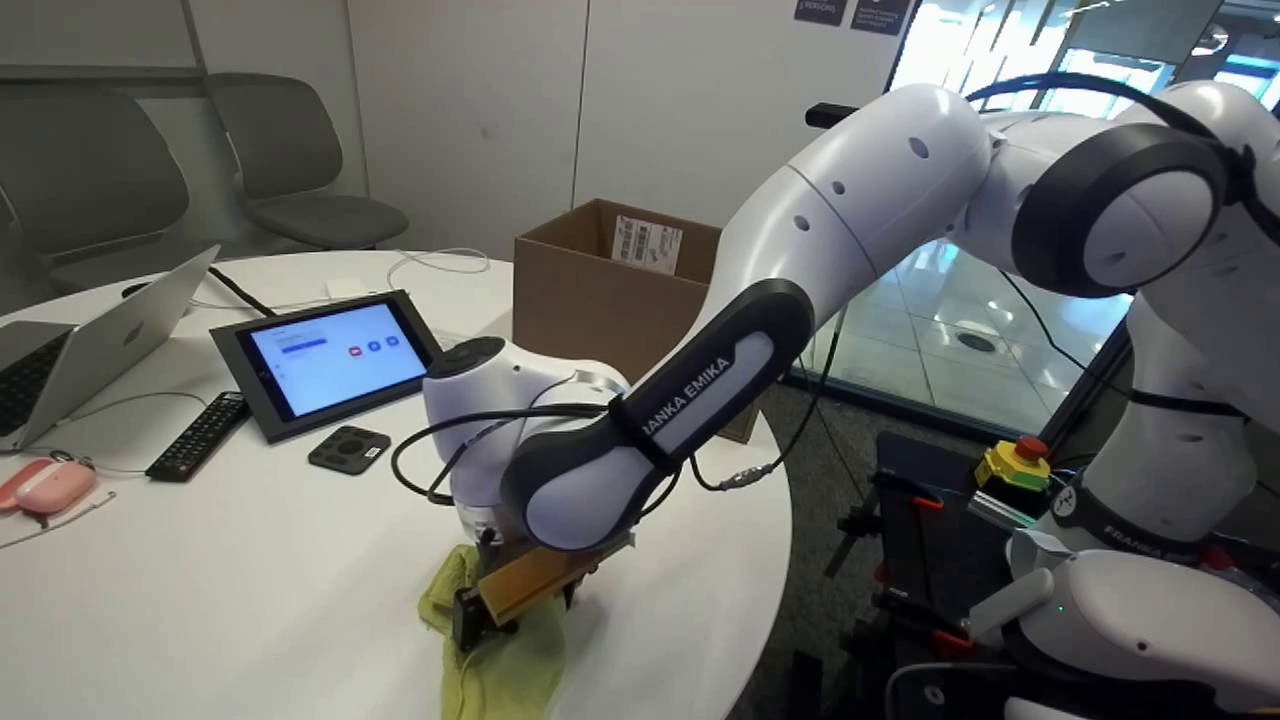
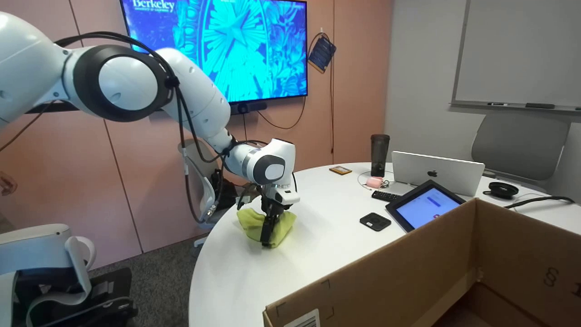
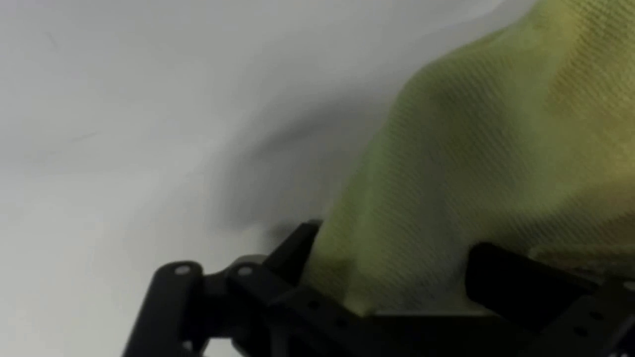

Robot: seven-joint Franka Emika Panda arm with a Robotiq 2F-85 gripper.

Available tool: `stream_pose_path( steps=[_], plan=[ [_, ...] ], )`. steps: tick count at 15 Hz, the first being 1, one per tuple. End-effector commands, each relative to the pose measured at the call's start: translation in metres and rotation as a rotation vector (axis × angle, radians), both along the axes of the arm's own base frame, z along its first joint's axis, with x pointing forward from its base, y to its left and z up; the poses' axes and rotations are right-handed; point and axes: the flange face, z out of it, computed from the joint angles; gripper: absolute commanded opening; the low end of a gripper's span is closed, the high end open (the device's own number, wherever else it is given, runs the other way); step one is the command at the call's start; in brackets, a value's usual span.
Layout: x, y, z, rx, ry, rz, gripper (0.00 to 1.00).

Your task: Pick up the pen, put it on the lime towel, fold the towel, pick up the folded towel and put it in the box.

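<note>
Straddled for Lifting

The black hand (image 3: 397, 243) stood wide-fingered astride the lime cloth towel (image 3: 496, 144) near the white table's (image 2: 236, 277) edge, likely for gathering; no firm grip or pen showed. Farther along, the brown cardboard box (image 1: 590, 310) presumably awaited it.

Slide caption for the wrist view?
Lime towel between the parted fingers of the end effector, white tabletop alongside.

A lime towel (image 2: 248, 222) lies rumpled on the white table (image 2: 322, 245), well apart from an upright, open-topped brown cardboard box (image 1: 595, 310).
</note>
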Motion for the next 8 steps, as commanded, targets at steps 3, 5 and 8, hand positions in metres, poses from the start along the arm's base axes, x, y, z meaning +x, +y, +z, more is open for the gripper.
stream_pose_path(
  steps=[3,5,8],
  plan=[
    [-0.003,-0.016,0.01,-0.016,-0.036,-0.074,0.3],
    [-0.001,-0.023,0.024,-0.005,-0.061,-0.095,0.13],
    [0.001,-0.035,0.043,-0.007,-0.114,-0.121,0.0]
  ],
)
